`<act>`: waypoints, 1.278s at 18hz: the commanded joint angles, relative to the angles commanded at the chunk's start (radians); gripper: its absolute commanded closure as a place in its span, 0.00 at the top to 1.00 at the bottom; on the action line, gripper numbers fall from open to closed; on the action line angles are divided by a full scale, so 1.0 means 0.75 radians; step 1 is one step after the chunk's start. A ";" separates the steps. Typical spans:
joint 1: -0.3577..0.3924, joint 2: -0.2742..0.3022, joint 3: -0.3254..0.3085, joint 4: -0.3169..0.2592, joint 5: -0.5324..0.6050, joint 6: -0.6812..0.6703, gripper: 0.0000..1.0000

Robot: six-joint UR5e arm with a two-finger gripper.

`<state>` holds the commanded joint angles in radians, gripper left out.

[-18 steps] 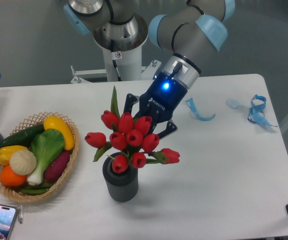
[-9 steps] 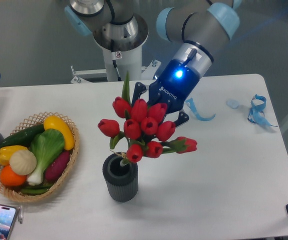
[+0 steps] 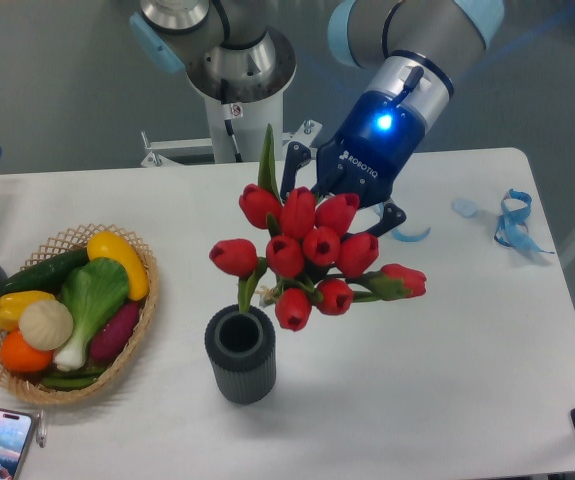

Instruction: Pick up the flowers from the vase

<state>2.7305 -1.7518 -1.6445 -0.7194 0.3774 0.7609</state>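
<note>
Gripper [image 3: 339,205] clamped on flowers [image 3: 312,255], vase [image 3: 240,354] below the jaws; could slip out if that grip loosens.

Even, diffuse overhead light is filling the frame, leaving the white table [image 3: 447,330] bright but not glaring. A soft shadow is pooling right of the vase [image 3: 240,355]. A blue indicator is glowing on the gripper [image 3: 352,205]. Focus is holding sharp throughout; the edges are showing no distortion.

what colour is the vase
Dark grey with fine vertical ribs; the vase shows in the fixed camera view.
</note>
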 joint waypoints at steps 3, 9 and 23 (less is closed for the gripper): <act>0.037 -0.008 0.020 0.000 0.000 0.002 0.39; 0.078 -0.027 -0.081 0.000 0.016 0.096 0.18; 0.270 -0.108 -0.104 -0.002 0.092 0.360 1.00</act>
<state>2.9330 -1.8331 -1.7226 -0.7210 0.4461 1.0308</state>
